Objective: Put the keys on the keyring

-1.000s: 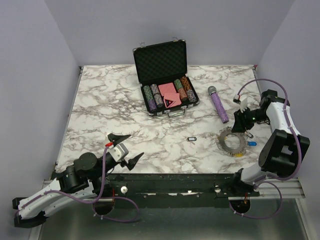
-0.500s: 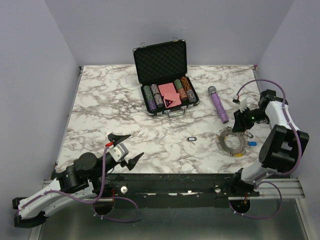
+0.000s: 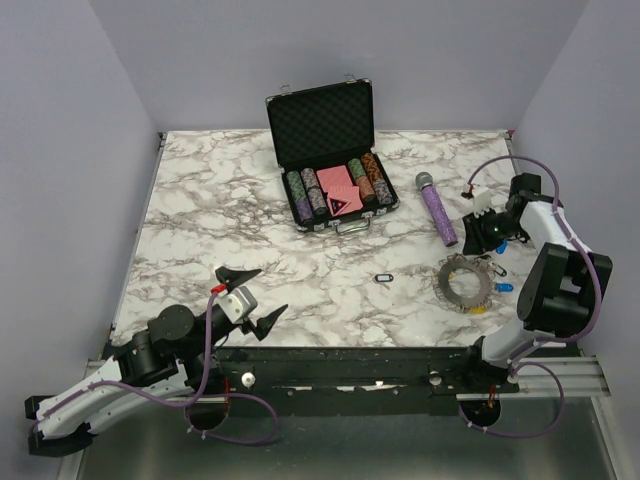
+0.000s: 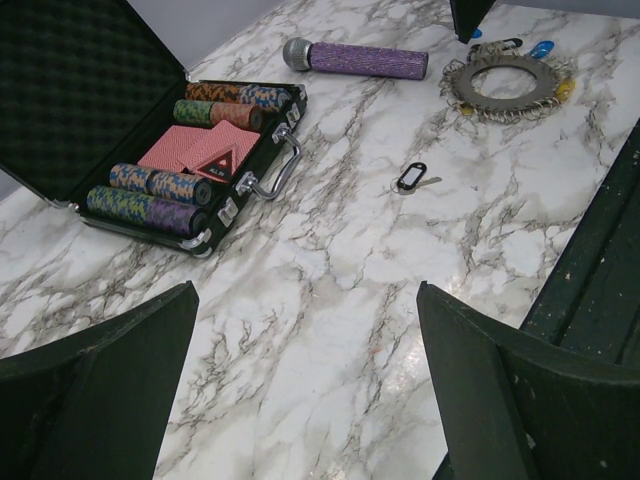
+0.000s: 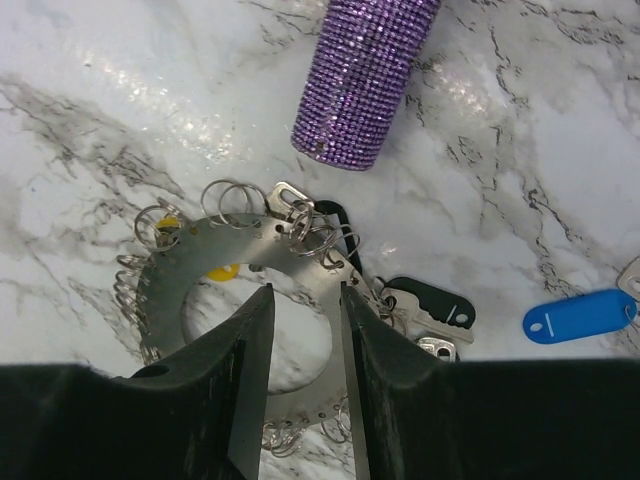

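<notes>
Though the right gripper (image 3: 487, 235) hangs above its far edge, the keyring (image 3: 465, 283) lies flat and untouched on the marble counter (image 3: 220, 220), near the right front corner and just short of the purple microphone (image 3: 437, 208). Right wrist view: the keyring (image 5: 260, 240) is a flat silver band with an open centre, its outer edge hung with small wire loops and clasps. A yellow key (image 5: 222, 270) shows at the inner rim. A black key (image 5: 432, 300) lies against the outer loops, with a blue key (image 5: 578, 313) just beyond it, apart from the band. Right gripper (image 5: 303, 310): fingers parted by a narrow gap, nothing pinched. A second black key (image 3: 381, 278) lies alone toward mid-counter, well apart from the keyring. Left gripper (image 3: 255, 295) sits at the near edge, spread wide and empty.
</notes>
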